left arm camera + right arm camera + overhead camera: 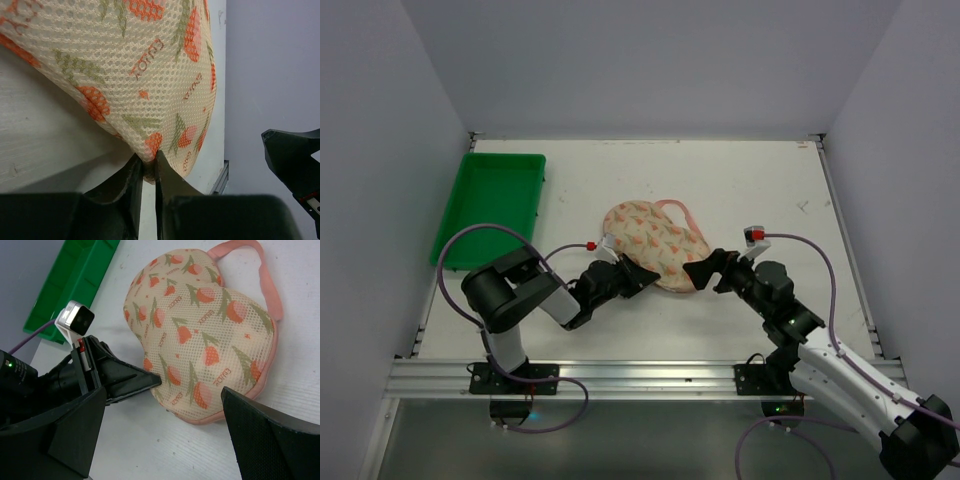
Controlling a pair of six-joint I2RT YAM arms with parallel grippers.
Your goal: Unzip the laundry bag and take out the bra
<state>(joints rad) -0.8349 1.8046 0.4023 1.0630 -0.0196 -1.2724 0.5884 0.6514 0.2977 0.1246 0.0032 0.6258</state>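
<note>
The laundry bag point(653, 240) lies flat mid-table, cream mesh with a pink-red and green print, pink edging and a pink loop point(676, 208) at its far side. My left gripper point(642, 273) is at the bag's near-left edge. In the left wrist view its jaws point(148, 164) are pinched shut on a fold of that edge. My right gripper point(705, 268) stands open just off the bag's near-right edge. In the right wrist view its fingers point(270, 432) are spread wide, with the bag point(200, 340) ahead of them. The bra is hidden.
A green plastic tray point(490, 205) sits at the far left of the table, also visible in the right wrist view point(70, 285). White walls enclose the table on three sides. The metal rail point(640, 378) runs along the near edge.
</note>
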